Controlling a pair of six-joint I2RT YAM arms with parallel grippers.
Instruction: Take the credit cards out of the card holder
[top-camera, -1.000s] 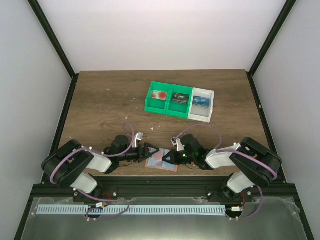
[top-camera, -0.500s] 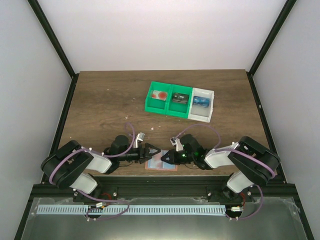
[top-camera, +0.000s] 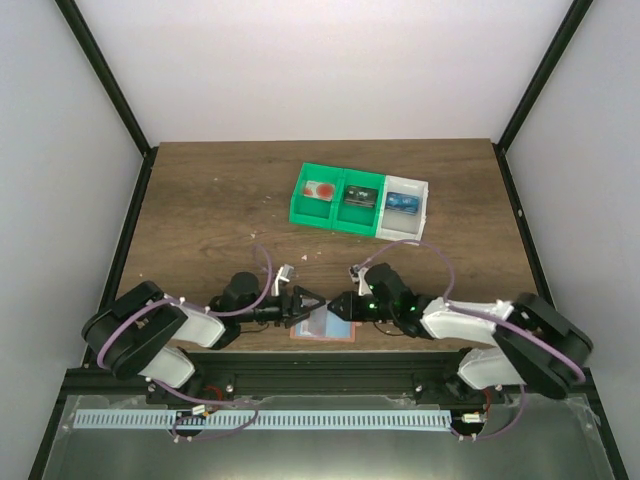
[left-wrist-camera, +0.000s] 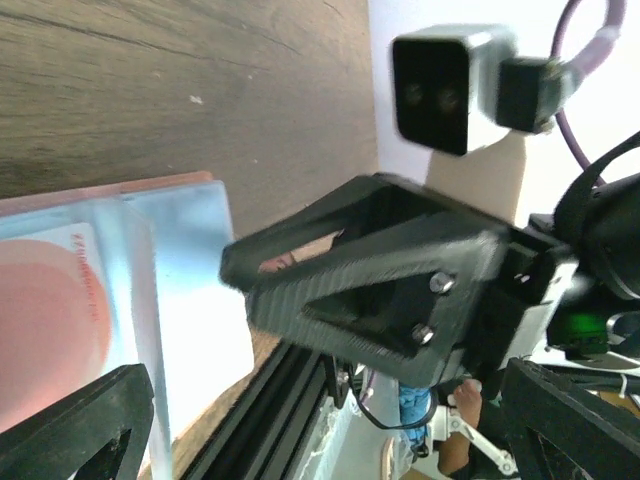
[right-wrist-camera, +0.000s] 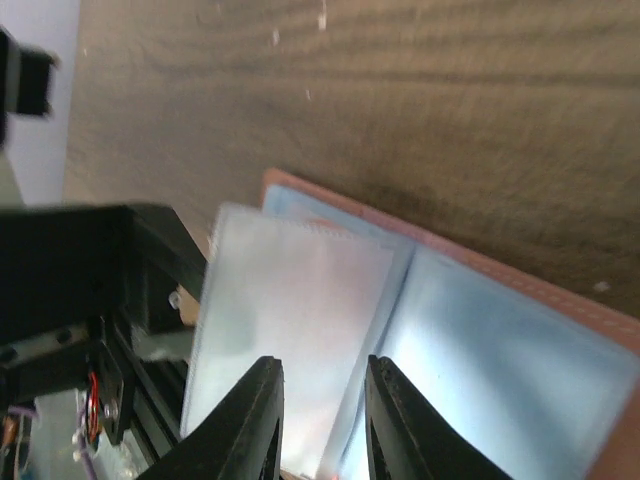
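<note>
Now the right arm has its gripper a little higher than a second ago. Its elbow has swung out to the right, and the right gripper (top-camera: 340, 304) has moved slightly toward the back, and the two sit almost tip to tip. The left arm has barely shifted.

Between the grippers a pale-blue leaf (top-camera: 320, 321) stands raised off the card holder (top-camera: 338, 336). The holder lies open on the table (top-camera: 200, 200) at the near edge, just under both grippers, with a salmon-pink border around its light-blue faces.

The left jaws are wide, and the holder lies toward one finger. The right jaws are narrow, and the leaf's lower edge runs into the gap between them. Whether they actually pinch it I cannot tell.
</note>
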